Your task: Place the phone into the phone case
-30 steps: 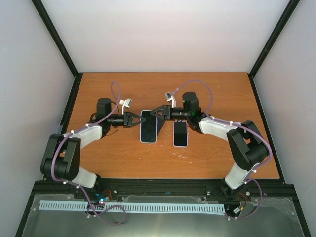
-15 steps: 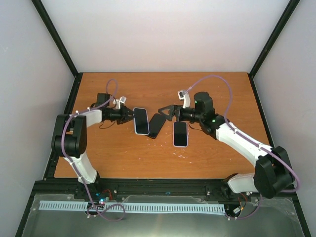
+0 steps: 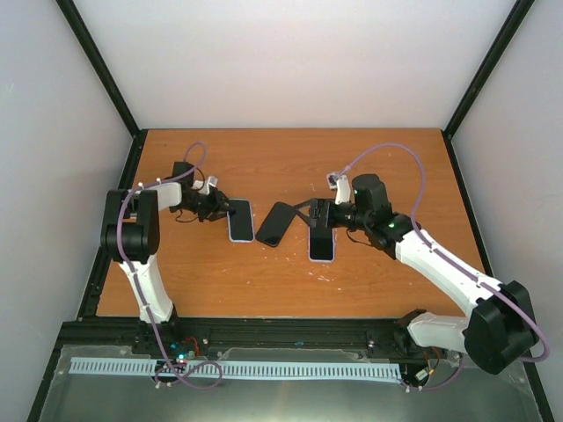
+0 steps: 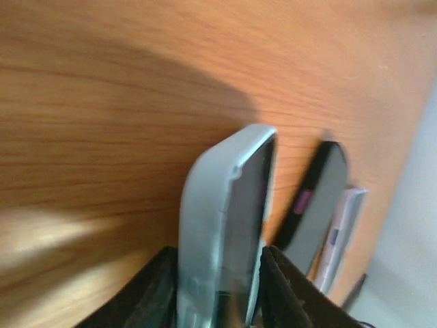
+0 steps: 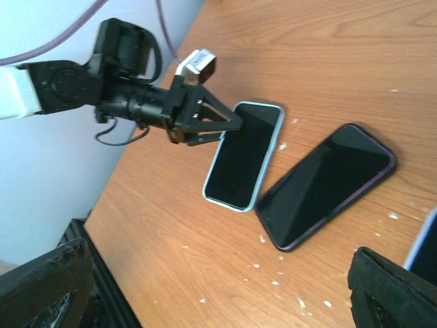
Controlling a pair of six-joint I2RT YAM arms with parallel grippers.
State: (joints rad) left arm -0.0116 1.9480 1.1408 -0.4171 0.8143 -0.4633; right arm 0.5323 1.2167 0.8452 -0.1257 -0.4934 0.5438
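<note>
The left gripper (image 3: 220,209) has been lowering the pale blue case (image 3: 239,220) leftward onto the table, opening a gap between it and the dark phone (image 3: 274,223), while the right gripper (image 3: 305,211) has been pulling back. Nearest the arm bases, a third phone (image 3: 322,237) is lying on the table (image 3: 290,158). Just beyond it, the dark phone is lying flat and slanted, outside the case. The right gripper's fingers (image 5: 41,287) are spreading wide, holding nothing. The left gripper is letting go of the case's long side.

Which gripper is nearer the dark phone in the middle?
Right. The right gripper hangs open just right of the dark phone; the left gripper is past the light-blue-cased phone, letting go of its long side.
</note>
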